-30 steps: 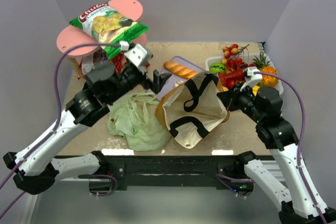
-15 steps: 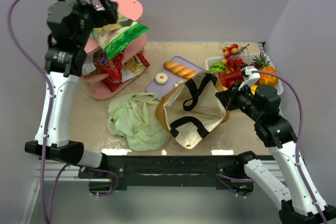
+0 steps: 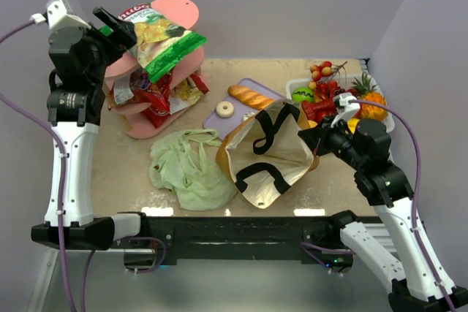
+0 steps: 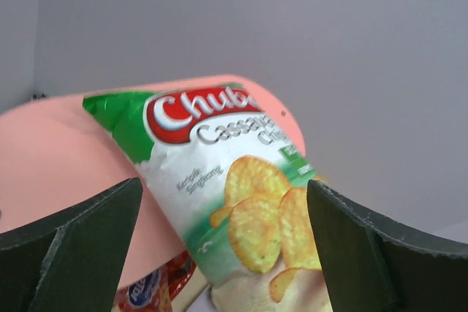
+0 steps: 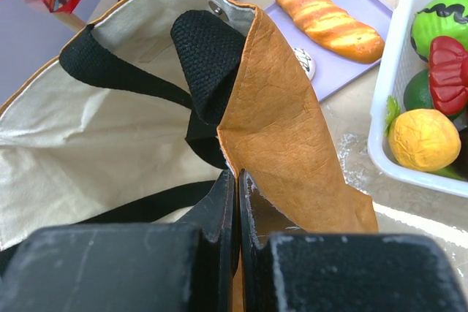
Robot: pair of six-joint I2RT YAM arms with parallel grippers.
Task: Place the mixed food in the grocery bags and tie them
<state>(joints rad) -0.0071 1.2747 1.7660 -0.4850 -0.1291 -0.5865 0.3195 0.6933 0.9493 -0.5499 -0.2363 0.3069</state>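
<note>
Left hand (image 4: 223, 188) is wide open, holding nothing, lifted high over the bench's far-left corner. Its fingers frame the chips bag (image 3: 164, 40), which lies on top of the pink rack (image 3: 179, 9) there; I see no contact yet.

What changed for you: a second ago this arm reached high across the middle of the bench, hand near the paper bag's mouth. Half a second ago it had swung up above the rack. Now it sits a bit lower and is aimed at the chips. That reads as a reach for the next item, grasp not yet made.

Right hand (image 5: 238, 180) is clamped shut on the rim of the brown paper bag (image 3: 272, 157), same as in both earlier frames, keeping the mouth open toward the near edge.

Bread loaf (image 3: 251, 96) lies toward the far edge, not bagged. Green plastic bag (image 3: 189, 168) lies crumpled left of the paper one, same spot. Nothing visible inside the paper bag; no bag tied.
</note>
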